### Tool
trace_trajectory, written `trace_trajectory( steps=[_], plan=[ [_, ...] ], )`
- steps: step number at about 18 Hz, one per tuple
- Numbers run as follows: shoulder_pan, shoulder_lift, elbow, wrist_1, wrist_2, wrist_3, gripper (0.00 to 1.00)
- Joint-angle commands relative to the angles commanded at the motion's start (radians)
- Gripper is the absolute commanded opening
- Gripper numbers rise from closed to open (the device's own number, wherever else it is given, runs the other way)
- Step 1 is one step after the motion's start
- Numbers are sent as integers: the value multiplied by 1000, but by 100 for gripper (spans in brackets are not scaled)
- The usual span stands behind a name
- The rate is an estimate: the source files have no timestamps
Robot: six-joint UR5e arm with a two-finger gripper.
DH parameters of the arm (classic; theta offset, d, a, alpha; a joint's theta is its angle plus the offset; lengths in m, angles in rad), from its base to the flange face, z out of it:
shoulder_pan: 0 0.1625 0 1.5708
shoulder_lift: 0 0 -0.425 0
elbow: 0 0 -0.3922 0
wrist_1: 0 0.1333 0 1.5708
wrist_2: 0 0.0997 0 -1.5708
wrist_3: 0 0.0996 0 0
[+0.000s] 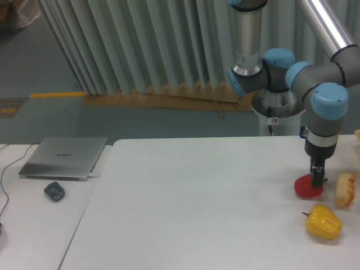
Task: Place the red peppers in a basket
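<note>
The red pepper (305,188) is a small glossy red one on the white table (197,214) at the right. My gripper (318,178) hangs straight down over its right half, the dark fingers in front of the pepper's top. The fingers look close together, and from this angle I cannot tell whether they hold anything. No basket shows in the view.
A yellow bell pepper (323,222) lies just in front of the red one. A pale bread-like chunk with a red-orange edge (345,190) sits to its right near the table edge. On the left table are a closed laptop (64,157) and a dark mouse (54,192).
</note>
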Motion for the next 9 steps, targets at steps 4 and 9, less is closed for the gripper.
trace_trajectory(
  steps=[4,9],
  plan=[
    [8,-9,3,2,3,3,100],
    [8,-20,3,2,31,3,100]
  ],
)
